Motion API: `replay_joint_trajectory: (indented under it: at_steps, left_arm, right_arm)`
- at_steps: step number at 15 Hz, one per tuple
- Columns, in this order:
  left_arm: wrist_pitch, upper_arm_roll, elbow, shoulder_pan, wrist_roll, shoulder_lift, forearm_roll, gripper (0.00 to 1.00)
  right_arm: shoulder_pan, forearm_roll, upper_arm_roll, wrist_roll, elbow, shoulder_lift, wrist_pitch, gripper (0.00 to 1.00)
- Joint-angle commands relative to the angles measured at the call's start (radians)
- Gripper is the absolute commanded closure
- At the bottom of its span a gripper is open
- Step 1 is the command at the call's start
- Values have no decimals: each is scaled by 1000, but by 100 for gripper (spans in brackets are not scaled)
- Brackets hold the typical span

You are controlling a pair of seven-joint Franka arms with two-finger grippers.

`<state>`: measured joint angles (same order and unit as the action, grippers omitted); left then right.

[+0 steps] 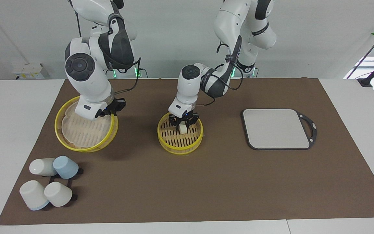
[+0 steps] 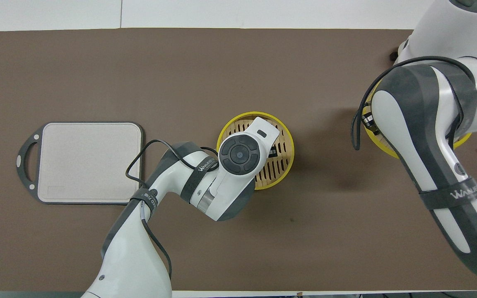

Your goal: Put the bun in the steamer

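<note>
Inside round yellow slatted steamer (image 1: 180, 136), left gripper (image 1: 183, 124) fingers parted around small cream bun (image 1: 182, 128); right gripper (image 1: 111, 112) clenched on paper-lined yellow tier (image 1: 84, 130).

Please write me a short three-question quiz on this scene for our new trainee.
1. True or false: the bun lies on the grey board.
2. Which pincer is over the slatted steamer tier at the middle of the mat? A) left B) right
3. What does the right pincer hold by its rim?

Key
1. False: the bun is between the fingers of the left pincer, inside the slatted tier.
2. A.
3. The paper-lined steamer tier, tilted, toward the right arm's end of the table.
</note>
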<state>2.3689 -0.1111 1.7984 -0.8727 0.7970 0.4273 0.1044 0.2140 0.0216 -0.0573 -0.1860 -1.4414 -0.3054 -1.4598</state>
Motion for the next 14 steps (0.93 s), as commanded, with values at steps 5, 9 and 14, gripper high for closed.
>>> replay_joint_trajectory:
  at_steps: [5,9,14]
  left_arm:
    - [-207,-13,16,62,34,-169,-6,0]
    - [-485,-21,7,295,-155,-350,-8,0]
    - [-738,-24,-91,595,-577,-429,-79,0]
  right_arm:
    - [-19,-2,8,-6,-40,38,-19,100]
    - [-2,-70,20,-3,-47,42,-45,100]
    - [267,-126,20,313,-54,32,-270,100]
